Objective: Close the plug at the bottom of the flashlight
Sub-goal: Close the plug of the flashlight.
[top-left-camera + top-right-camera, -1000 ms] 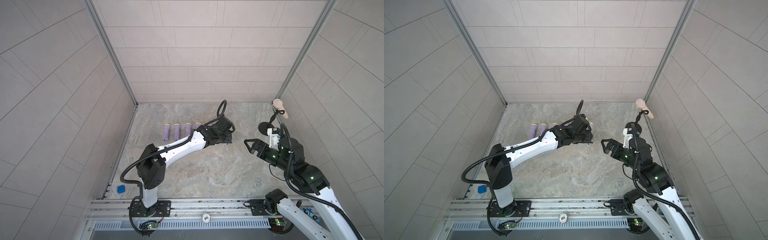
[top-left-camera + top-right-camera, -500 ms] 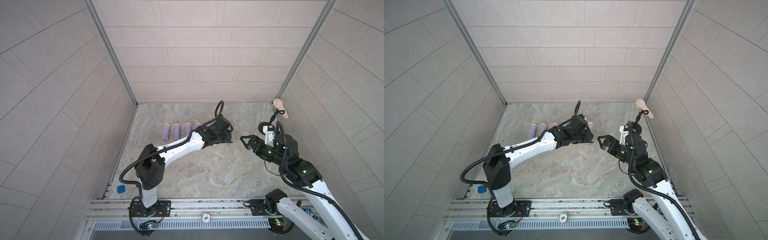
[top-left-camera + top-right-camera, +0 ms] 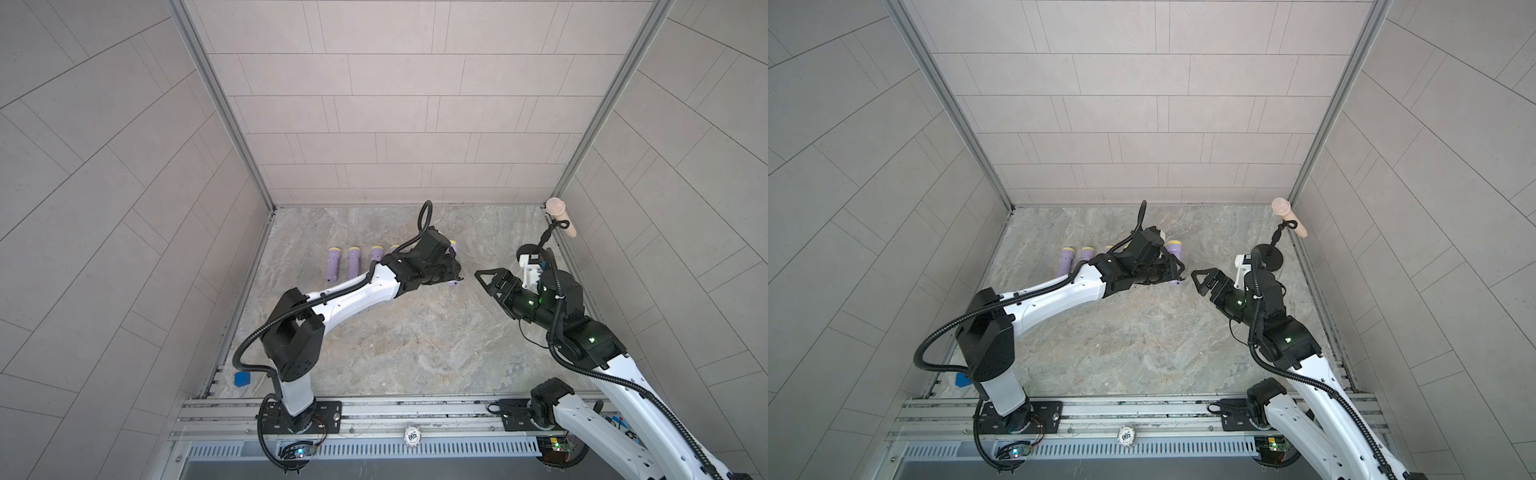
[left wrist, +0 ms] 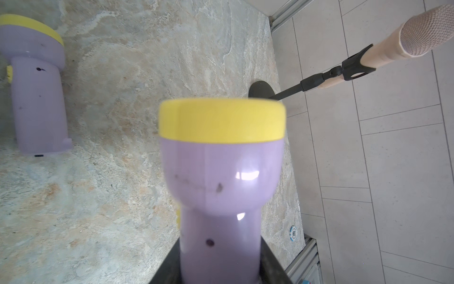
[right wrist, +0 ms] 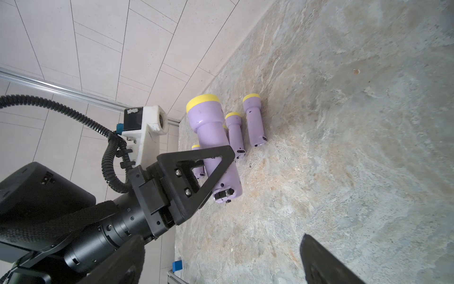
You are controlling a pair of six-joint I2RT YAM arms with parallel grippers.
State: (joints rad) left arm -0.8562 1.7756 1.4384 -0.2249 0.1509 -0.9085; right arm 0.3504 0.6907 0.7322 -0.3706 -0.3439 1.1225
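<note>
Left tool [image 5: 216, 162] clamped shut on the purple flashlight [image 5: 208, 127], held above the surface [image 3: 395, 332] near the row of other flashlights [image 3: 353, 264]. Bottom end with plug [image 5: 223, 194] faces the right tool [image 3: 486, 277]. Right tool's jaws wide apart, empty, near but apart.

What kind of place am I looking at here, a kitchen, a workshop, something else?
Probably a robot test cell: a left arm and right arm bolted to a metal rail, panel walls boxing in the table, and a row of identical purple flashlights laid out.
</note>
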